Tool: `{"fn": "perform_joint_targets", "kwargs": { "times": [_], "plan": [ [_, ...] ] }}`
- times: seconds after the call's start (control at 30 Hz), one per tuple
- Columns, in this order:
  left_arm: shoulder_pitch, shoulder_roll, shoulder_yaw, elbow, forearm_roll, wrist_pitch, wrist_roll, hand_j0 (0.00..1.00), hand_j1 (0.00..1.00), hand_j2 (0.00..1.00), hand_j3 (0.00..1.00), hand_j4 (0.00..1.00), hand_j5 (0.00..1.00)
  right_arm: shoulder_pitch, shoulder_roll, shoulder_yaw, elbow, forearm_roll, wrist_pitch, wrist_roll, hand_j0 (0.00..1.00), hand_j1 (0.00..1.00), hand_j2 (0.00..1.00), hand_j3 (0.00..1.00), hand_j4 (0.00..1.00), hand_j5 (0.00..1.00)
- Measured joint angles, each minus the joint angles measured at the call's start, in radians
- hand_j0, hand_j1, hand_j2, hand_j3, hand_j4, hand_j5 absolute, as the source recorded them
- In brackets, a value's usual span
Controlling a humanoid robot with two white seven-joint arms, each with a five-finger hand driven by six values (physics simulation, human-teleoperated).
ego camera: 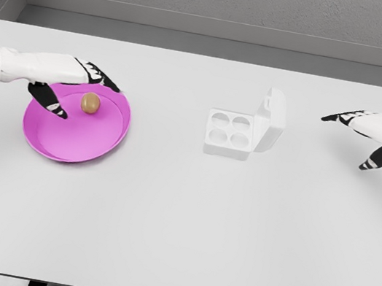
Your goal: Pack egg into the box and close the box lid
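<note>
Here the left hand (75,85) hovers, seemingly open, by the egg (90,103).

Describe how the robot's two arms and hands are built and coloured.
Both arms are smooth white shells. The left arm shows a darker grey, ribbed-looking section at the picture's edge. The left hand and right hand are five-fingered: white backs, black fingers with small white patches along the joints. No cables, sleeves or lettering can be seen.
</note>
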Motion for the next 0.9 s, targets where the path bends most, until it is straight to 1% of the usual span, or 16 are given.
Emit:
{"fn": "perform_joint_targets", "kwargs": {
  "times": [0.1,0.33,0.5,0.63,0.7,0.73,0.9],
  "plan": [
    [-0.006,-0.016,0.0,0.045,-0.005,-0.001,0.0,0.95,0.95,0.95,0.95,0.95,0.95,0.0,0.002,0.003,-0.009,0.0,0.001,0.0,1.0,1.0,1.0,1.0,1.0,1.0],
    [-0.023,-0.061,-0.001,0.092,-0.008,-0.002,-0.004,0.95,0.95,0.95,0.95,0.95,0.95,-0.006,0.003,0.033,-0.029,0.0,0.001,0.0,1.0,1.0,1.0,1.0,1.0,1.0],
    [-0.023,-0.08,-0.002,0.136,-0.009,-0.004,-0.004,0.95,0.95,0.95,0.95,0.95,0.95,-0.011,0.004,0.049,-0.032,0.0,0.001,0.0,1.0,1.0,1.0,1.0,1.0,1.0],
    [-0.026,-0.104,-0.002,0.184,-0.019,-0.004,-0.004,0.95,0.95,0.95,0.95,0.95,0.95,-0.017,0.007,0.053,-0.025,0.0,0.001,0.0,1.0,1.0,1.0,1.0,1.0,1.0],
    [-0.026,-0.112,-0.002,0.202,-0.024,-0.004,-0.003,0.94,0.94,0.94,0.94,0.94,0.94,-0.025,0.012,0.054,-0.012,-0.001,0.001,0.0,1.0,1.0,1.0,1.0,1.0,1.0],
    [-0.026,-0.114,-0.002,0.208,-0.028,-0.004,-0.003,0.9,0.9,0.9,0.9,0.9,0.9,-0.026,0.014,0.054,-0.005,0.0,0.001,0.0,1.0,1.0,1.0,1.0,1.0,1.0],
    [-0.028,-0.12,-0.002,0.222,-0.034,-0.004,-0.003,0.9,0.9,0.9,0.9,0.9,0.9,-0.032,0.03,0.055,0.015,0.0,0.001,0.0,1.0,1.0,1.0,1.0,1.0,1.0]
  ]
}}
